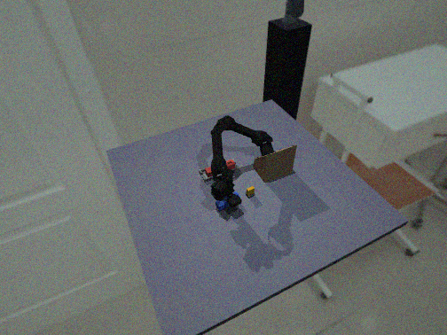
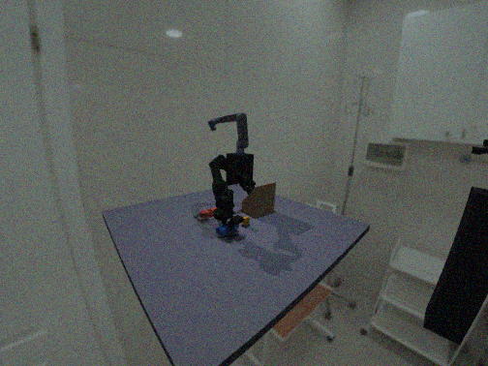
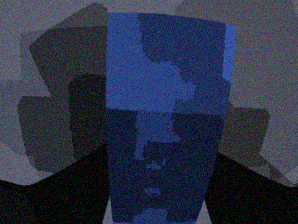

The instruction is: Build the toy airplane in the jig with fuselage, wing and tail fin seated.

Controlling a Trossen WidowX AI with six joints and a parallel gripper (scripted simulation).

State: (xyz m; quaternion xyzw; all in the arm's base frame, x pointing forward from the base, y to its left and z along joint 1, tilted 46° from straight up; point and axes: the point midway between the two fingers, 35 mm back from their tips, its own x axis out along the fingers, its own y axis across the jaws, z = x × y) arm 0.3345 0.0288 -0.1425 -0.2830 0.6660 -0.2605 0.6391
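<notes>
The blue wing (image 1: 221, 205) (image 2: 222, 230) (image 3: 145, 75) is low over or on the table, in front of the arm. My gripper (image 1: 228, 202) (image 2: 229, 228) (image 3: 157, 151) is shut on it, with one finger at each side of its narrow width. The red fuselage (image 1: 231, 165) (image 2: 207, 213) lies at the grey cradle (image 1: 203, 175), behind the gripper and partly hidden by the arm. Whether it sits flat there cannot be told. The yellow tail fin (image 1: 250, 191) (image 2: 246, 221) stands on the table to the right of the gripper, apart from it.
A brown upright board (image 1: 277, 165) (image 2: 259, 200) stands on the purple table (image 1: 177, 275) (image 2: 179, 281), behind and to the right of the tail fin. The arm (image 1: 216, 151) (image 2: 223, 196) reaches over the cradle area. Its shadows fall across the table.
</notes>
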